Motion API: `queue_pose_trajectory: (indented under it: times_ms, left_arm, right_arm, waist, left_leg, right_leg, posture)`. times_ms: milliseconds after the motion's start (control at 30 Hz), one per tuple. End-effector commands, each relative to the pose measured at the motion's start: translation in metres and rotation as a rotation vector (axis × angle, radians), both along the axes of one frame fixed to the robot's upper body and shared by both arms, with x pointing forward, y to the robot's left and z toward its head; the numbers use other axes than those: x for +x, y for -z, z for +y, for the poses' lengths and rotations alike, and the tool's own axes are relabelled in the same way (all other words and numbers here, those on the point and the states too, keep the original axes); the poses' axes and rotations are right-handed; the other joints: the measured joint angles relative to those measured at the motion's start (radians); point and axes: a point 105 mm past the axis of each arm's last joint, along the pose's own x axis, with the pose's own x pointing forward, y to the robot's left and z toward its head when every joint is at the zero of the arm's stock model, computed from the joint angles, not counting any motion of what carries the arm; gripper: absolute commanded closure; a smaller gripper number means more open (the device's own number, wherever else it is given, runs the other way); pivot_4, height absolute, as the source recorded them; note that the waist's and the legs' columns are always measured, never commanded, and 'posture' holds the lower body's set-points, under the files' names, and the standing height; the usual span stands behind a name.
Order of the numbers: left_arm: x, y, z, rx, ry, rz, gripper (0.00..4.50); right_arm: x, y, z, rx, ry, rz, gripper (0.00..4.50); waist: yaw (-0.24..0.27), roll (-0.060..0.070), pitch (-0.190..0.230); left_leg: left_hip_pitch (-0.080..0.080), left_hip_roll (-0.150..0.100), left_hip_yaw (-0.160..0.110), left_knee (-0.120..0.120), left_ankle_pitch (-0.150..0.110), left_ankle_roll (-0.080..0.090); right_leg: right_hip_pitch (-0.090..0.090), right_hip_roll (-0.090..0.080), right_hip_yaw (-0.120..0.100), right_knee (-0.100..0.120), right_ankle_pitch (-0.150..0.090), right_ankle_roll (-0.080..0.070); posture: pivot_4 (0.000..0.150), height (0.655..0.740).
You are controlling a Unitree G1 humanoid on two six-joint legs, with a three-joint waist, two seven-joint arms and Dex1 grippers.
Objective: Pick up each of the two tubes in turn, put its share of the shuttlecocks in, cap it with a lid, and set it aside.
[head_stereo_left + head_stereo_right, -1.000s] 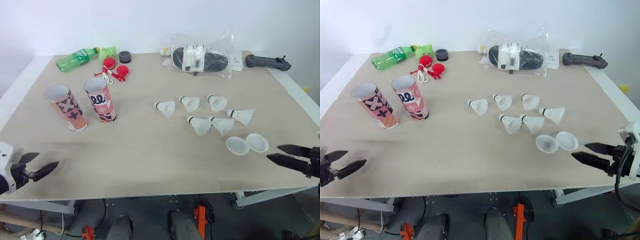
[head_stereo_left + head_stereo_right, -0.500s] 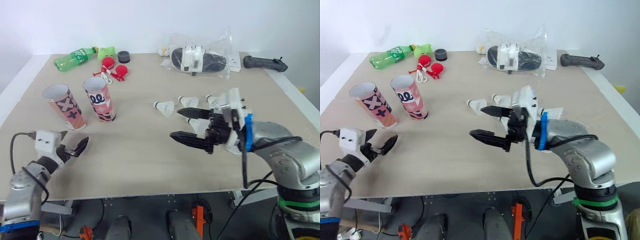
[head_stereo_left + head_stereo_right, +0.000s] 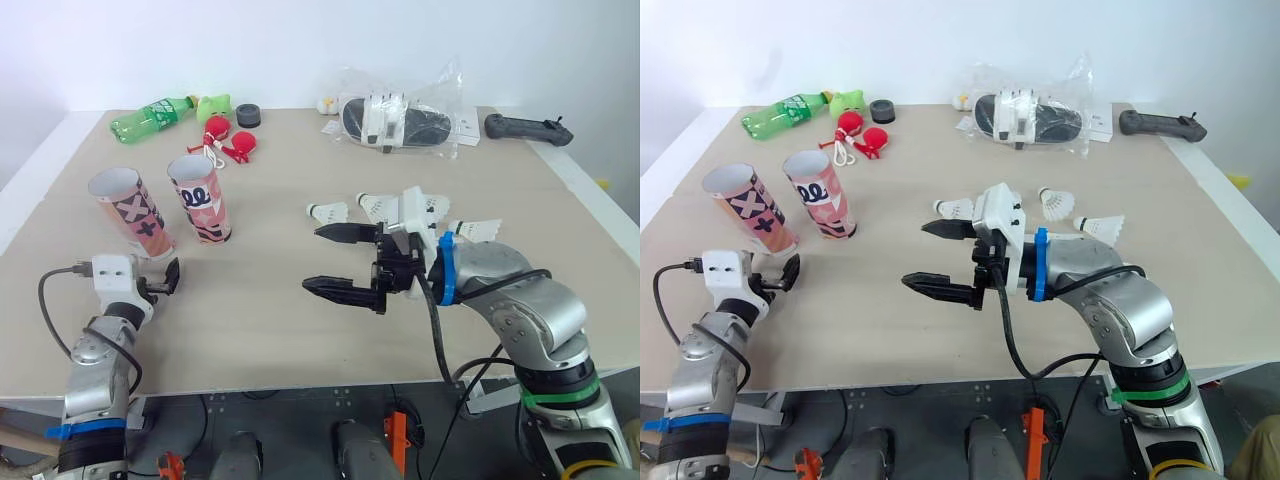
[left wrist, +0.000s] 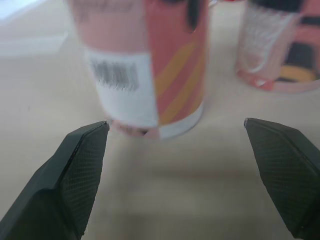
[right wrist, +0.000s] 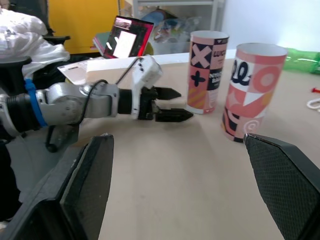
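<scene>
the left gripper point(image 3: 168, 277) sits low over the desk point(image 3: 270, 330) with its two black fingers point(image 4: 80, 165) spread wide and nothing between them. right ahead of its tips stands the tube with the x pattern point(image 3: 132, 212), upright, open end up; in the left wrist view the tube's base with the barcode label lies just in front of the gap. whether a fingertip touches the base i cannot tell. the second tube point(image 3: 200, 198), the one with the looped pattern, stands upright a little further off, beyond the first and to that gripper's right, near the x tube but apart from it.

the right gripper point(image 3: 312, 258) hangs above the middle of the desk, also spread wide and empty, its fingers pointing across toward the two tubes and the left gripper, which are well apart from it. one shuttlecock point(image 3: 330, 212) lies on the desk just beyond its far finger. more shuttlecocks point(image 3: 1058, 202) lie back along the right arm's far side, partly hidden behind it.

far past both grippers, along the back edge, lie a green bottle point(image 3: 150, 115), a clear plastic bag point(image 3: 400, 118) and a black handle point(image 3: 528, 127).
</scene>
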Motion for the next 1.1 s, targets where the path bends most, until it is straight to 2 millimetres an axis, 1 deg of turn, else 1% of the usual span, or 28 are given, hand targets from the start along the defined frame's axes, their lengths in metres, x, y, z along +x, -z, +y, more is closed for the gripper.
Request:
queue_pose_trajectory:
  times_ms: [33,233,600,733,833,933,1100]
  left_arm:
    - [0.006,-0.006,0.004,-0.021,-0.035,-0.013,0.00]
    - [0.013,-0.007,0.009,-0.050,-0.060,-0.017,0.00]
    - [0.041,-0.009,0.010,-0.071,-0.056,-0.013,0.00]
    - [0.048,-0.010,0.013,-0.068,-0.055,-0.014,0.00]
    - [0.052,-0.010,0.015,-0.073,-0.056,-0.015,0.00]
    - [0.055,-0.011,0.016,-0.075,-0.053,-0.022,0.00]
    - [0.058,-0.011,0.013,-0.075,-0.044,-0.025,0.00]
  right_arm:
    - [-0.002,-0.013,0.003,0.020,-0.012,-0.061,0.03]
    - [0.000,-0.012,0.005,0.026,-0.010,-0.066,0.03]
    - [0.001,-0.009,0.009,0.058,-0.019,-0.038,0.03]
    - [0.008,-0.014,0.008,0.113,0.028,-0.010,0.03]
    - [0.012,-0.015,0.007,0.126,0.056,0.005,0.03]
    - [0.011,-0.014,0.008,0.122,0.057,0.014,0.03]
    - [0.013,-0.015,0.008,0.119,0.060,0.015,0.03]
  waist:
    - [0.003,0.000,0.000]
    - [0.006,0.000,0.000]
    - [0.007,-0.001,0.000]
    - [0.008,-0.001,0.000]
    - [0.007,-0.001,0.000]
    - [0.007,0.000,0.000]
    - [0.007,0.000,0.000]
  left_leg:
    - [0.000,0.000,0.000,0.000,0.000,0.000]
    - [0.000,0.000,0.000,0.000,0.000,0.000]
    - [0.000,0.000,0.000,0.000,0.001,0.000]
    - [0.000,0.000,0.000,0.000,0.001,0.000]
    - [0.000,0.000,0.000,0.000,0.001,0.000]
    - [0.000,0.000,0.000,0.000,0.001,0.000]
    - [0.000,0.000,0.000,-0.001,0.001,0.000]
  right_leg:
    - [0.000,0.000,0.000,0.000,0.000,0.000]
    - [0.000,0.000,0.000,0.000,0.000,0.000]
    - [0.000,0.000,0.000,0.000,0.001,0.000]
    - [0.000,0.000,0.000,0.000,0.000,0.000]
    - [0.000,0.000,0.000,0.000,0.000,0.000]
    - [0.000,0.000,0.000,0.000,0.000,0.000]
    - [0.000,0.000,0.000,0.000,0.000,0.000]
  posture:
    - [0.150,0.7400]
    - [0.150,0.7400]
    - [0.150,0.7400]
    - [0.150,0.7400]
    - [0.150,0.7400]
    - [0.150,0.7400]
    - [0.150,0.7400]
